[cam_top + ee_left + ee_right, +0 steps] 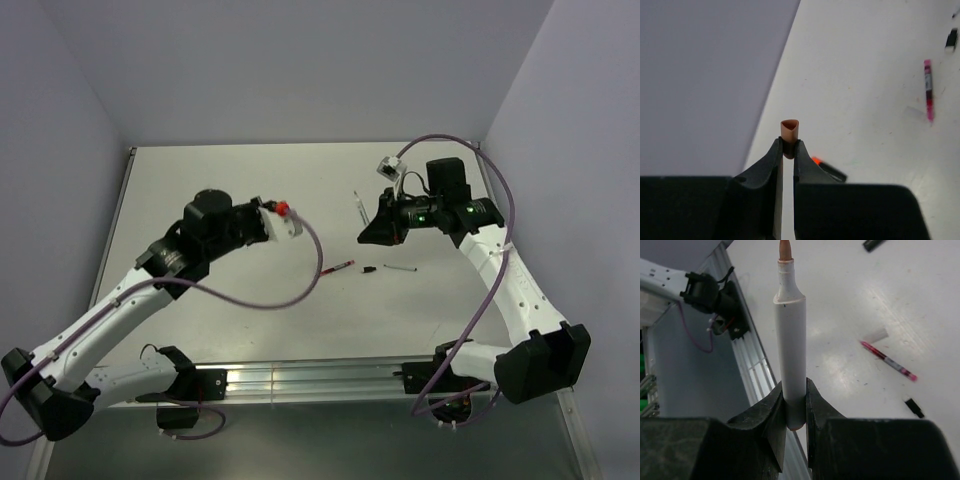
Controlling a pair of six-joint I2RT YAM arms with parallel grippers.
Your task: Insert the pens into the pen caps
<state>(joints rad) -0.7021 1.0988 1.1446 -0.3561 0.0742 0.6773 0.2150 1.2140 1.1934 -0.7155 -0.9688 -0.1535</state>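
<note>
Orange-brown and short, the pen cap (789, 131) is pinched low on its body between the tips of the left gripper (789, 148). Its three-sided mouth is open and faces away from the wrist, lifted off the bench (250, 170) over its left half. The right gripper (795, 404) is pressed onto the rear end of a white marker (790, 340), whose bare orange-brown nib points away from the fingers; it hangs over the right half, nearer the far edge. In the overhead view the two held pieces are on either side of the middle, well apart. The step in hand looks to be mating this marker with this cap: both are picked up but not yet brought together. The next move calls for setting nib and mouth on one line, then pushing along it until the cap seats; a slight tilt could catch the nib on the rim. Lying near the bench's middle are a red pen (340, 266), a black cap (369, 269) and a slim pen (400, 267). A stubby black marker (829, 170) with an orange end lies on the bench just past the left fingers.
</note>
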